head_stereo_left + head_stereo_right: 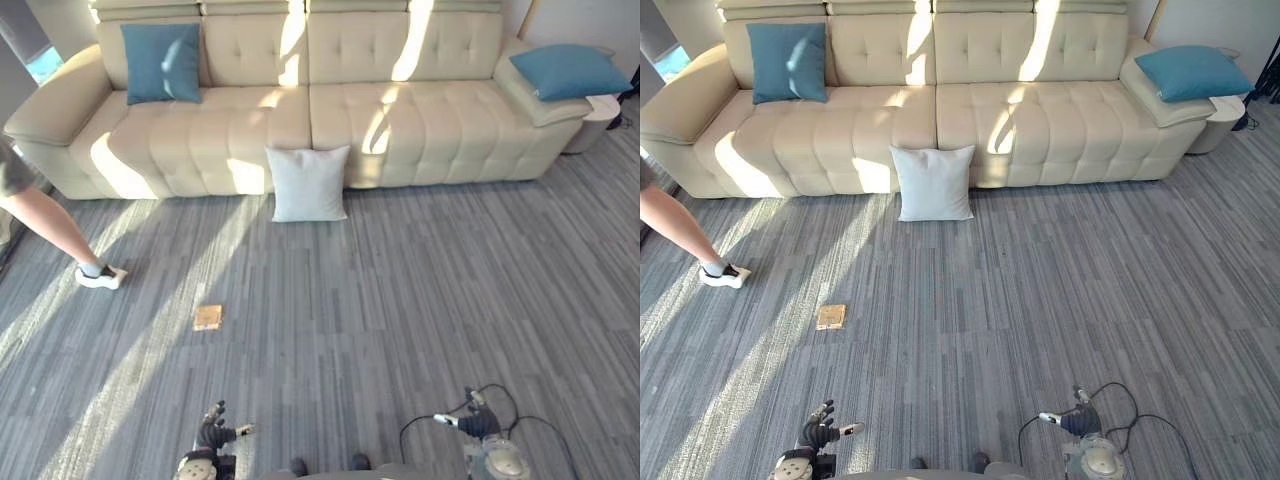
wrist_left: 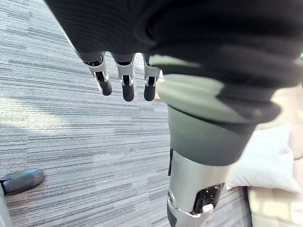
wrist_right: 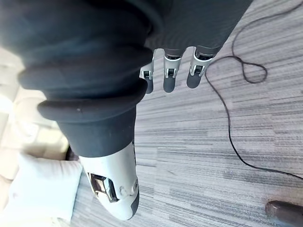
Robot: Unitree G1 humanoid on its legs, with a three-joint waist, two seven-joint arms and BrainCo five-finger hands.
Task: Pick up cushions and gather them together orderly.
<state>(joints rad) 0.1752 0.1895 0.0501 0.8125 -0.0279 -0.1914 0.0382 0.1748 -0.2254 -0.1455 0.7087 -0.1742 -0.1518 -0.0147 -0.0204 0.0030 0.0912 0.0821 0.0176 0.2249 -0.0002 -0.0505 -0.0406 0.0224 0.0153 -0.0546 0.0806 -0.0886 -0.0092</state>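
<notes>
1. Hand state. The left hand hangs low at the near edge of the scene, left of centre. Its fingers are straight and relaxed and grasp nothing. The right hand hangs low at the near right with fingers likewise released and empty.

2. Cushion positions. The white cushion stands on the floor, leaning upright against the front of the sofa near its centre seam. One blue cushion leans against the backrest at the far left of the seat. A second blue cushion lies flat on the right armrest. All three are well apart from each other and from both hands.

3. Assessment. No cushion is collected yet. The white cushion is the nearest and is probably the first pickup.

4. Obstructions. A person's leg stands at the left, and a small tan square lies on the floor between the left hand and the sofa.
</notes>
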